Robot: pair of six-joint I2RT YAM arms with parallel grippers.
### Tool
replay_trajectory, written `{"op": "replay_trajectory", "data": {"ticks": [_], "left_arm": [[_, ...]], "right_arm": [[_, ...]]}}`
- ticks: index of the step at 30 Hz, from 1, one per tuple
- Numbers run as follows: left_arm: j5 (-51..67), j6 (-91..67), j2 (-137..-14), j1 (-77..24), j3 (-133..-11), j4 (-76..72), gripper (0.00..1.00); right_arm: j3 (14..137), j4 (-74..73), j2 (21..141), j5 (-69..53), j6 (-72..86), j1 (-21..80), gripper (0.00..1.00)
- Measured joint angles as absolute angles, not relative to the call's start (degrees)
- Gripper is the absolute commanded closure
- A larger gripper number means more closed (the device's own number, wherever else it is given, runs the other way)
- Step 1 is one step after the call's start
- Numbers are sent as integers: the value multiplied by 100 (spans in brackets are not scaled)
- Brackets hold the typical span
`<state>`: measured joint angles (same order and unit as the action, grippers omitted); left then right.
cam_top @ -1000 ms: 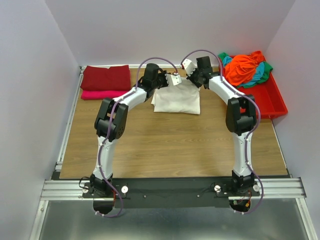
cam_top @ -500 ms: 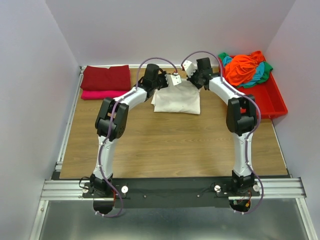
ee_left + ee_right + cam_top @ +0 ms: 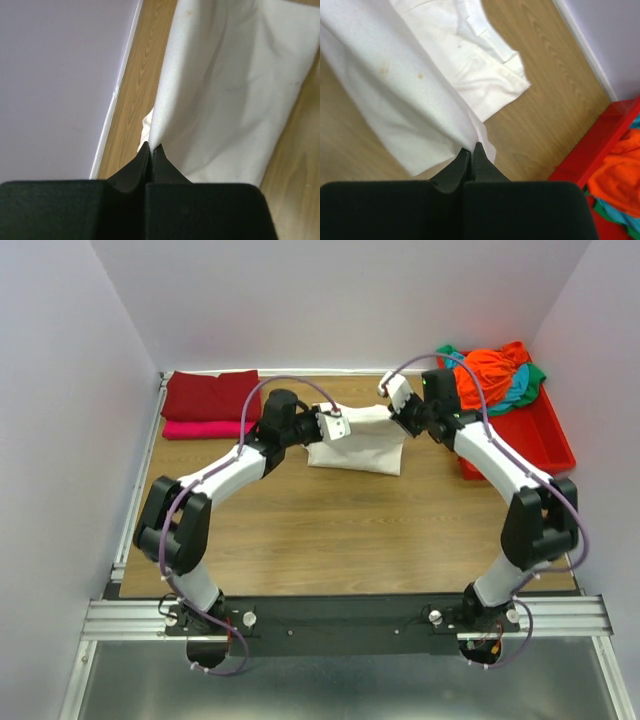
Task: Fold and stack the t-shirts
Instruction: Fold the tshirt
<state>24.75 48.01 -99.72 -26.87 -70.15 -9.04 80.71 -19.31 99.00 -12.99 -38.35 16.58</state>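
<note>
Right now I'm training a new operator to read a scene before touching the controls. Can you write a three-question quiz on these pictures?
1. True or false: the left gripper and the right gripper are each shut on an edge of the cream-white t-shirt.
2. Where does the heap of orange, teal and green t-shirts lie? A: in the red tray. B: on the bare wood in the middle of the table. C: under the left arm.
3. Fill in: at the near edge of the folded dark red t-shirt, a folded ____ one shows.

Key: 1 true. 2 A. 3 the bright pink t-shirt.
</note>
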Motion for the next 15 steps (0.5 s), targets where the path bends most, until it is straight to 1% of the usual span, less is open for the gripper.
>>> {"op": "replay_trajectory", "data": {"ticks": [9,15], "left_arm": [[2738,4412,-8490,-3400,-5137,-1066,100],[2816,4086,-7841,-3754,-4429,-1103,100]], "right_arm": [[6143,-2161,8086,-1680,-3787,1957,99],[5581,-2462,7100,-1929,-3793,2069,99]]}}
